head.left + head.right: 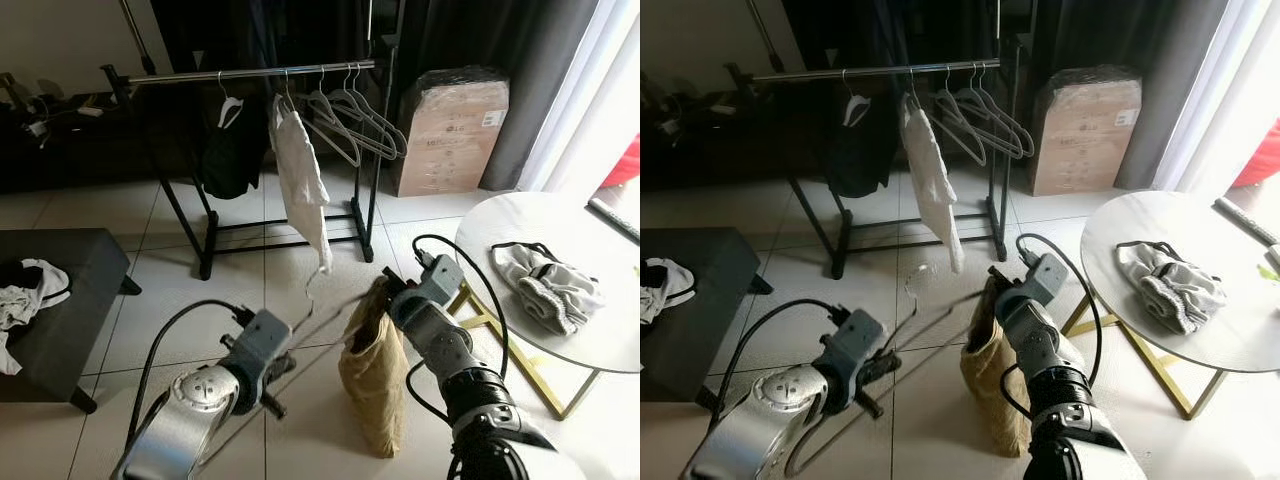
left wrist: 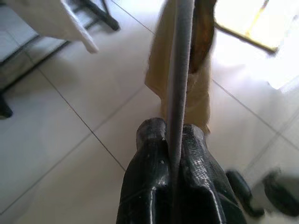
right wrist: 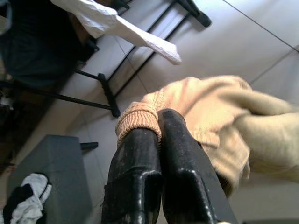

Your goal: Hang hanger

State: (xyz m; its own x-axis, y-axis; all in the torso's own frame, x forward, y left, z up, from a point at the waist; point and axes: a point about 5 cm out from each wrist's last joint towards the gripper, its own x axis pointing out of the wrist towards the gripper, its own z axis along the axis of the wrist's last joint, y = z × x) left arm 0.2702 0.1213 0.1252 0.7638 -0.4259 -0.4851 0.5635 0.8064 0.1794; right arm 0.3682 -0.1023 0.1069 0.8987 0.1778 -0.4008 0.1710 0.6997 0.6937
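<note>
two end effectors are held low over the tiled floor (image 1: 150, 215) in front of the clothes rail (image 1: 250, 72). the left end effector (image 2: 173, 140) is clamped on the grey hanger (image 2: 180, 70), whose thin bar is seen pinched between the two black fingers (image 2: 149, 172) in the left wrist view. the hanger's long axis runs from the left end effector up and to the robot's right, toward the tan garment (image 1: 375, 375), and its wire hook (image 1: 312, 285) is pointed up toward the rail. the right end effector (image 3: 156, 122) is closed on the ribbed edge of the tan garment, which is hung down from it above the floor.

the ribbing caught between the right fingers is made out in the right wrist view, while in the head views that grip is hidden behind the wrist. the rail itself is given in the head views, with a white garment (image 1: 300, 180), a black garment (image 1: 232, 150) and several bare hangers (image 1: 355, 125) on it. a round counter (image 1: 560, 225) with a grey garment (image 1: 545, 285) on it stands to the right, and a cardboard box (image 1: 448, 135) near the curtain.
</note>
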